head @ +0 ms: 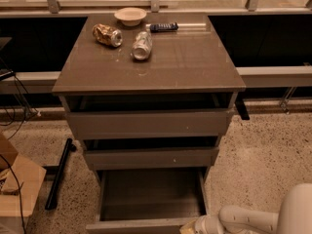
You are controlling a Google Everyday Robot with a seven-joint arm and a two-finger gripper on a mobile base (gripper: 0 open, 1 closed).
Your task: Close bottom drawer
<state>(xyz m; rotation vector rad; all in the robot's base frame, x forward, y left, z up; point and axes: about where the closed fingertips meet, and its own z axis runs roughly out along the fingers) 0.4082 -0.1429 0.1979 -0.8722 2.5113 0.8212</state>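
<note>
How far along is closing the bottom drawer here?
Barely begun. The gripper sits at the right end of the bottom drawer front, seemingly placed to push. The drawer stands pulled far out, inside showing, so the whole push remains.

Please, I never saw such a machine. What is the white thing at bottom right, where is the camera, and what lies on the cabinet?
The white thing is a robot arm; its gripper, the grasping part, is at the front of the bottom drawer, near its right end. That drawer stands pulled out; the robot must close it. The single camera looks down on the cabinet from the front. On top lie a bowl, a crushed brown can, a silver can on its side and a dark remote-like object. Nothing visible is held.
</note>
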